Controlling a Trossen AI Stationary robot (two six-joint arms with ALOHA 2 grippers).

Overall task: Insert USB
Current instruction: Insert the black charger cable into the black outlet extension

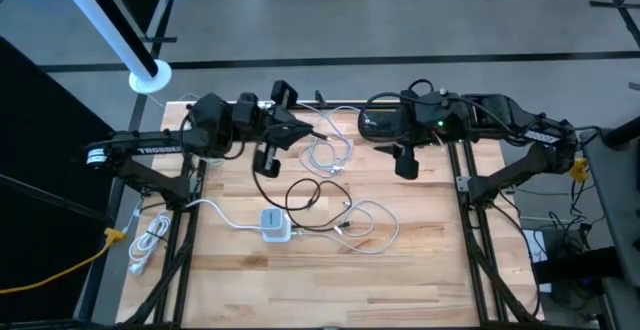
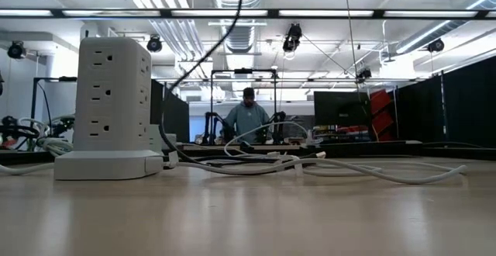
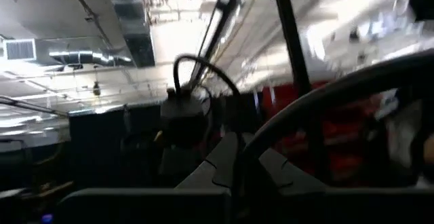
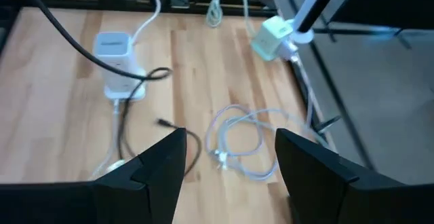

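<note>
A white power tower (image 1: 275, 225) (image 2: 112, 105) (image 4: 115, 54) stands upright on the wooden table. A black USB cable (image 1: 300, 198) hangs from my left gripper (image 1: 270, 150), which is raised over the table's far left part and shut on it. One black plug (image 4: 163, 122) lies on the wood. My right gripper (image 4: 230, 142) (image 1: 400, 155) hovers open above the table's far right part, tipped down toward a white cable coil (image 4: 237, 142). In the low view, neither gripper is visible. My left gripper holds the black cable (image 3: 285, 125) between its shut fingers (image 3: 224, 170); which part of the cable it has cannot be told. The gripper is raised and points level or slightly upward. The cable drops slack from it (image 2: 209, 46), and its loop (image 1: 305, 195) lies on the table.
White cable coils lie at the far middle (image 1: 330, 150) and right of the tower (image 1: 365, 220); another bundle sits off the left edge (image 1: 150, 240). A white tube with a round end (image 1: 150, 75) juts in at far left. A person (image 2: 248, 116) stands in the room behind.
</note>
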